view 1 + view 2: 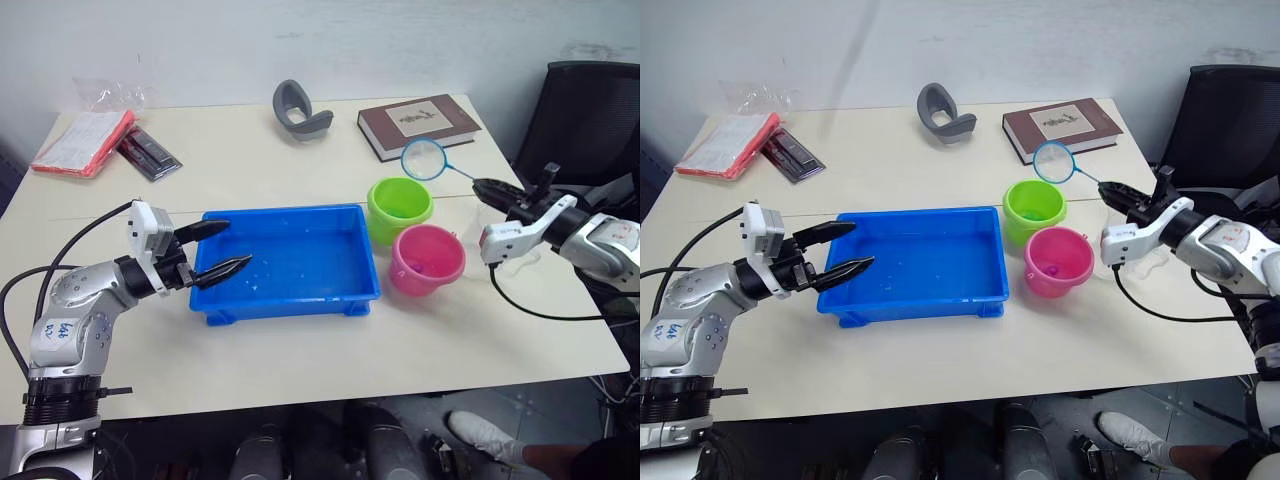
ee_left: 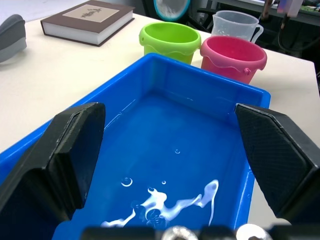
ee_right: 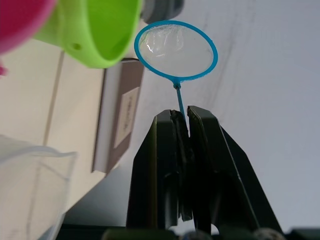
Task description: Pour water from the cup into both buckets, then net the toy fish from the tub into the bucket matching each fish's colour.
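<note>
The blue tub (image 1: pixel 290 215) sits mid-table, its floor wet with drops of water. My left gripper (image 1: pixel 238 244) is open at the tub's left end, fingers reaching over the rim. To the tub's right stand the lime green bucket (image 1: pixel 385 225) and, nearer to me, the pink bucket (image 1: pixel 425 282). A small magenta speck (image 1: pixel 1047 268) lies inside the pink bucket, perhaps a toy fish. My right gripper (image 1: pixel 480 185) is shut on the net's thin handle, and the blue-rimmed hoop (image 1: pixel 424 158) hangs just behind the green bucket. The clear cup (image 2: pixel 235 22) stands right of the buckets.
At the back of the table lie a brown book (image 1: pixel 418 122) and a grey curved object (image 1: pixel 298 110). A red packet (image 1: pixel 82 140) and a dark flat item (image 1: pixel 150 152) lie at the back left. A black chair (image 1: pixel 590 120) stands beyond the table's right edge.
</note>
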`<state>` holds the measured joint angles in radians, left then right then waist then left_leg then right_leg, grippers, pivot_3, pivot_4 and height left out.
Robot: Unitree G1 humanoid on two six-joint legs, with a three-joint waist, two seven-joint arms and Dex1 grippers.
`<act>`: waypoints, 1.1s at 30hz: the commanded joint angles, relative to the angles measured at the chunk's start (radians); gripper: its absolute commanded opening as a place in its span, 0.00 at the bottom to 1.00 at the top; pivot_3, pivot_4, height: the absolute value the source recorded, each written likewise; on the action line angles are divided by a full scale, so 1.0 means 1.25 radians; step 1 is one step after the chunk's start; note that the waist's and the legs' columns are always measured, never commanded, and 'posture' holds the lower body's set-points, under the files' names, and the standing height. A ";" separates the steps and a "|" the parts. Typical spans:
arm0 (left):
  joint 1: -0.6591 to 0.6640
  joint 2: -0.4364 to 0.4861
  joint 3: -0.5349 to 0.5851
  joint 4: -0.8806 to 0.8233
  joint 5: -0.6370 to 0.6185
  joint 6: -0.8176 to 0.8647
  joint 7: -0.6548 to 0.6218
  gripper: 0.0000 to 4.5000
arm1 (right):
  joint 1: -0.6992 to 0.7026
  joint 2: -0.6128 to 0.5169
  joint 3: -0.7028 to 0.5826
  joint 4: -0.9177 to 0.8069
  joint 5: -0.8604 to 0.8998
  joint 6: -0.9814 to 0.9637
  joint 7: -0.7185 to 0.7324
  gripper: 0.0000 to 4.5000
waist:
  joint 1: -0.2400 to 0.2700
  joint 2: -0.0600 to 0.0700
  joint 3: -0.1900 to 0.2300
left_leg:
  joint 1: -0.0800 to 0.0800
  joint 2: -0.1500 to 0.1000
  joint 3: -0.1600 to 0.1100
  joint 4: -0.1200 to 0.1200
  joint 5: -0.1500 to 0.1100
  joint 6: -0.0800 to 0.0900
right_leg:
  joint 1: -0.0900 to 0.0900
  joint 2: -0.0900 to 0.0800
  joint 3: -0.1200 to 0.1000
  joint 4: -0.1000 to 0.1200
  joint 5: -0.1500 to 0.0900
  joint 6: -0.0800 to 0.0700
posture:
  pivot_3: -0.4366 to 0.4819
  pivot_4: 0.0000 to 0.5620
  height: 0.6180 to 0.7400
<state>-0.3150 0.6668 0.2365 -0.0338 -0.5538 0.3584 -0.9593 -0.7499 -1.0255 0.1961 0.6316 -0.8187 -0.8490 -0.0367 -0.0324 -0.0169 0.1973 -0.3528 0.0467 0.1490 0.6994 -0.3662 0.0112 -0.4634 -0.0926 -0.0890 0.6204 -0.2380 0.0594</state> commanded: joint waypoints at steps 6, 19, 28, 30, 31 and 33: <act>-0.003 0.012 0.084 -0.046 -0.086 -0.033 -0.064 0.99 | 0.031 0.099 -0.073 -0.112 0.628 0.103 0.428 0.00 | 0.001 0.000 0.000 | 0.000 0.001 -0.001 0.000 0.000 0.000 | 0.001 0.006 0.001 0.001 0.000 0.000 | 0.48 0.27 1.00; 0.183 0.158 0.189 -0.123 -0.129 0.001 -0.220 0.99 | 0.167 0.179 -0.046 -0.586 1.065 0.634 0.845 0.00 | 0.002 0.000 0.000 | 0.000 0.001 -0.003 0.000 -0.001 0.001 | 0.000 0.000 -0.003 0.001 0.000 0.000 | 0.48 0.27 1.00; 0.519 0.166 0.298 -0.142 -0.063 -0.094 -0.336 0.99 | 0.298 0.263 0.120 -0.708 0.914 0.621 0.931 0.00 | 0.005 -0.001 0.000 | 0.000 0.000 -0.003 0.001 -0.004 0.002 | 0.000 -0.001 -0.009 -0.002 -0.001 -0.002 | 0.48 0.27 1.00; 0.560 0.152 0.306 -0.166 -0.068 -0.092 -0.324 0.99 | 0.306 0.284 0.154 -0.670 0.860 0.612 0.936 0.00 | 0.007 -0.002 -0.001 | 0.000 0.000 -0.003 0.001 -0.004 0.002 | 0.000 -0.002 -0.009 -0.002 -0.001 -0.002 | 0.48 0.27 1.00; 0.569 0.149 0.309 -0.177 -0.073 -0.087 -0.316 0.99 | 0.309 0.291 0.165 -0.657 0.847 0.612 0.942 0.00 | 0.007 -0.004 -0.002 | 0.000 0.000 -0.004 0.001 -0.004 0.002 | 0.001 -0.002 -0.010 -0.002 -0.001 -0.002 | 0.48 0.27 1.00; 0.592 0.134 0.305 -0.209 -0.081 -0.078 -0.298 0.99 | 0.333 0.347 0.218 -0.600 0.800 0.572 0.934 0.00 | 0.007 -0.007 -0.004 | 0.000 0.000 -0.005 0.001 -0.004 0.002 | 0.001 -0.003 -0.010 -0.002 -0.001 -0.002 | 0.48 0.27 1.00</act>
<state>0.4143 0.8380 0.5974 -0.2469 -0.6359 0.2576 -1.3444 -0.3543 -0.6217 0.4275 -0.1383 0.2135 -0.0919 1.1344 -0.0233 -0.0260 0.1917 -0.3523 0.0472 0.1431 0.7004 -0.3715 0.0130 -0.4625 -0.0955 -0.1019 0.6190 -0.2400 0.0554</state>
